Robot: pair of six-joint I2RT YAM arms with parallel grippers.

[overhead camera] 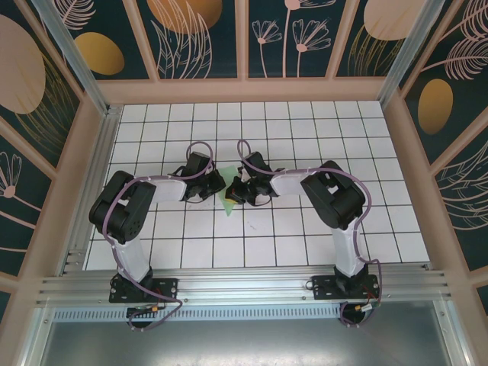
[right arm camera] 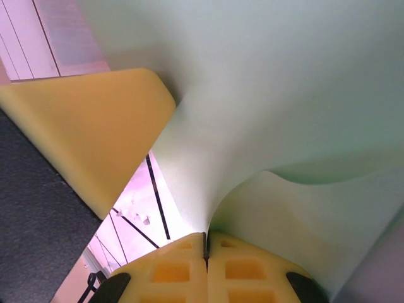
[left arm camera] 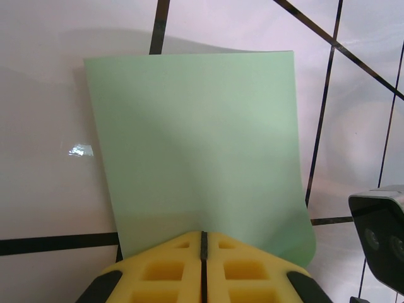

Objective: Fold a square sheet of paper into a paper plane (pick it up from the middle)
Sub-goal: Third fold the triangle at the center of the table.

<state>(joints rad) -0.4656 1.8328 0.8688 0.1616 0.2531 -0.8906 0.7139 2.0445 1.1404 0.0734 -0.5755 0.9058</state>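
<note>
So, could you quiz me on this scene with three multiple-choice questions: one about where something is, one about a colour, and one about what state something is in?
1. Where on the table is the paper?
A) far left corner B) the middle C) near edge
2. What colour is the paper?
A) red B) white C) pale green
3. How is the left gripper?
A) shut on the paper B) wide open C) holding a pen

Answers:
1 B: the top view shows it mid-table.
2 C: it shows pale green in the left wrist view.
3 A: its yellow fingers meet on the paper's edge.
</note>
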